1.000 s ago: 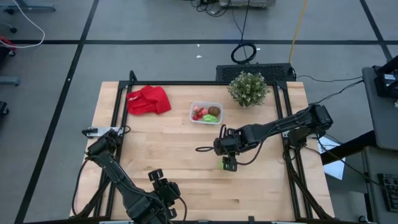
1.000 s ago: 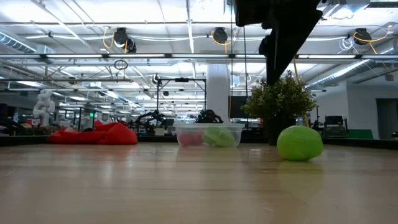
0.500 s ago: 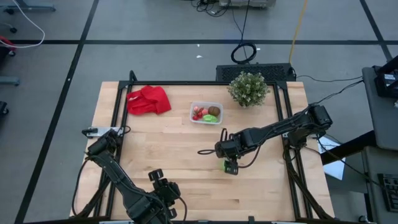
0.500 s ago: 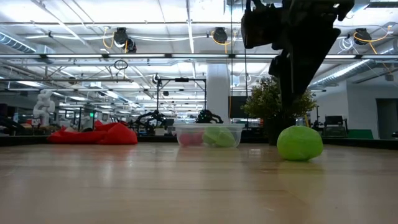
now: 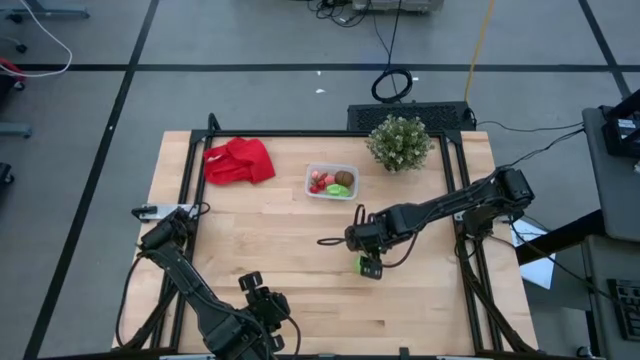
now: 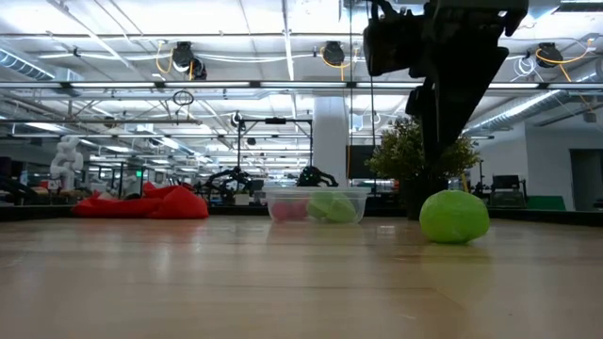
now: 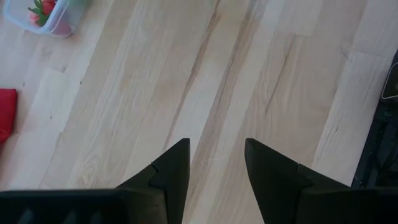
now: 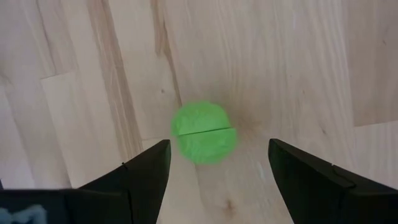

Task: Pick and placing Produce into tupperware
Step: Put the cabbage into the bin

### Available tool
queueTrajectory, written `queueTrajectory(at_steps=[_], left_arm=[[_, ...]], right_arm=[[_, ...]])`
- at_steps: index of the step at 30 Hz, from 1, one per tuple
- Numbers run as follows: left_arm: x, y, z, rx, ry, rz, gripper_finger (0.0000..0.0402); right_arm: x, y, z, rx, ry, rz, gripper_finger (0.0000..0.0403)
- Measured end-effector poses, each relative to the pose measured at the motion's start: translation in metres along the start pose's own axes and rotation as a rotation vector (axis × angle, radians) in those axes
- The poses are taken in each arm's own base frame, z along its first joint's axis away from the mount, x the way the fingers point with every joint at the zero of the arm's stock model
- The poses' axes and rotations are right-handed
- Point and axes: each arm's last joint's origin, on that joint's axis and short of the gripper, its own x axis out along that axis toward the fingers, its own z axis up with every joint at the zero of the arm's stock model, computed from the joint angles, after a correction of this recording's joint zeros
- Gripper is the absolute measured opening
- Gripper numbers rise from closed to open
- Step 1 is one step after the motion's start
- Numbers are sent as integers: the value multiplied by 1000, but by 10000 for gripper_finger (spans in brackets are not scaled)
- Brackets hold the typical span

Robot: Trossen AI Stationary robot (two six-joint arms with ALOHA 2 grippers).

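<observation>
A bright green round produce piece [image 8: 204, 132] rests on the wooden table, also seen in the high view [image 5: 361, 263] and the low view [image 6: 454, 217]. My right gripper [image 8: 217, 163] hangs open above it, fingers pointing down, not touching it; it shows in the high view [image 5: 370, 266]. The clear tupperware [image 5: 331, 181] stands at the far middle and holds red pieces, a brown oval and a green piece. My left gripper [image 7: 216, 155] waits open and empty near the table's near edge [image 5: 262, 300].
A red cloth [image 5: 239, 161] lies at the far left. A bushy potted plant [image 5: 399, 142] stands to the right of the tupperware. A black cable [image 5: 335, 240] loops from the right arm over the table's middle. Bare wood lies between the two arms.
My right gripper has come down toward the green piece and a little toward the near edge, staying open. The green piece has not moved.
</observation>
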Motion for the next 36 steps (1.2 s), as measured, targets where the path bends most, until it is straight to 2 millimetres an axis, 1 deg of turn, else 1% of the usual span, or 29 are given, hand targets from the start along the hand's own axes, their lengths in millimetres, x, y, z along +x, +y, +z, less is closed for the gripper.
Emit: queueTrajectory(at_steps=[14, 17, 21, 23, 29, 36], left_arm=[[0, 0, 0, 2, 0, 0, 159], [0, 0, 0, 1, 0, 0, 159], [0, 0, 0, 2, 0, 0, 159], [0, 0, 0, 2, 0, 0, 159], [2, 1, 3, -4, 2, 4, 159], [6, 5, 9, 7, 7, 13, 159]], right_arm=[[1, 1, 1, -4, -17, 9, 263], [7, 0, 0, -4, -22, 12, 263], [18, -5, -8, -7, -4, 3, 263], [21, -7, -10, -4, 8, -3, 263], [32, -9, -13, -4, -30, 19, 263], [39, -13, -21, 6, 4, 26, 263]])
